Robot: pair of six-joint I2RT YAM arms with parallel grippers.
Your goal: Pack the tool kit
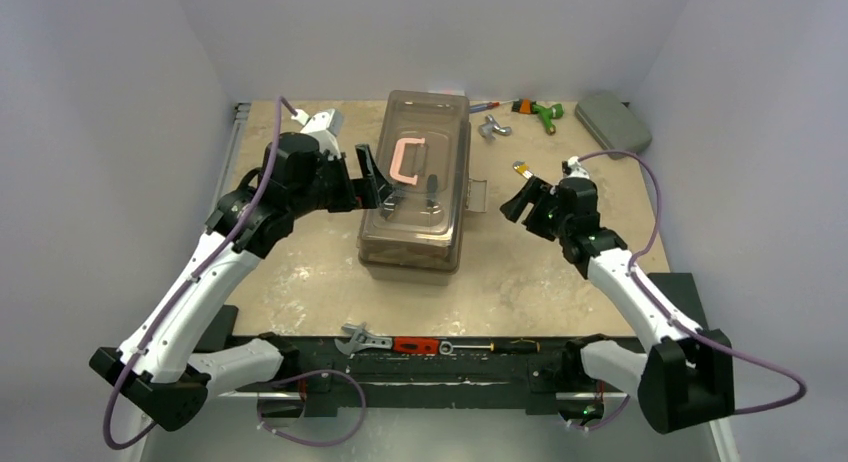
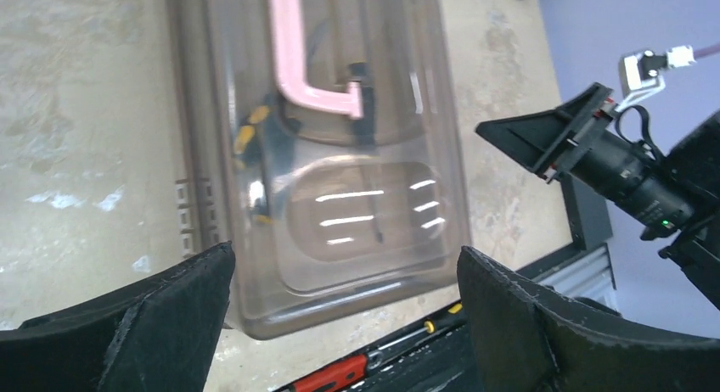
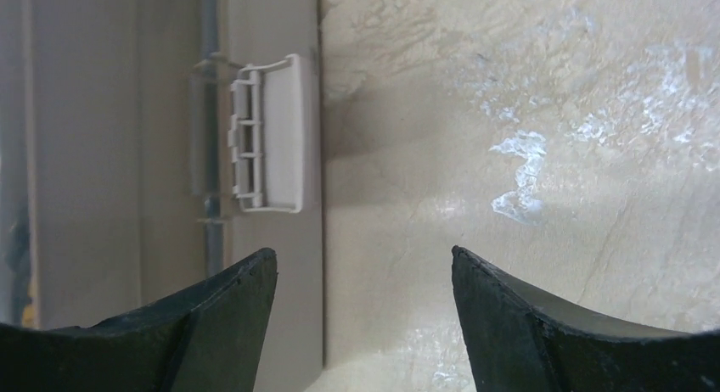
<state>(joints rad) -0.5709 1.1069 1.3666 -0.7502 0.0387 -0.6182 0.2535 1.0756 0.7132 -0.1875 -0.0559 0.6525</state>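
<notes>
The toolbox (image 1: 415,182) sat in the middle of the top view, on the tan worktop (image 1: 560,282), with its long side running from the far edge toward the arms. Its smoky see-through lid (image 2: 357,205) was down, and the pink handle (image 1: 405,160) lay flat on top. Through the lid, the left wrist view showed a yellow-and-black tool (image 2: 250,142) inside the box. The left end effector (image 1: 372,182) hung over the left edge of the lid with its fingers (image 2: 161,324) spread wide and nothing between them. The right end effector (image 1: 522,200) was just to the right of the box, apart from it. It was also released, and only bare worktop showed between its fingers (image 3: 229,316). A pale latch (image 3: 267,133) stuck out from the right side of the box, just beyond the left fingertip in the right wrist view. Along the bottom of the top view, on the black strip by the arm bases, lay a red-handled wrench (image 1: 415,345) and a screwdriver (image 1: 510,346) in a row. At the upper right sat a flat grey case (image 1: 613,122), and a green and orange tool (image 1: 538,110) lay near it.
</notes>
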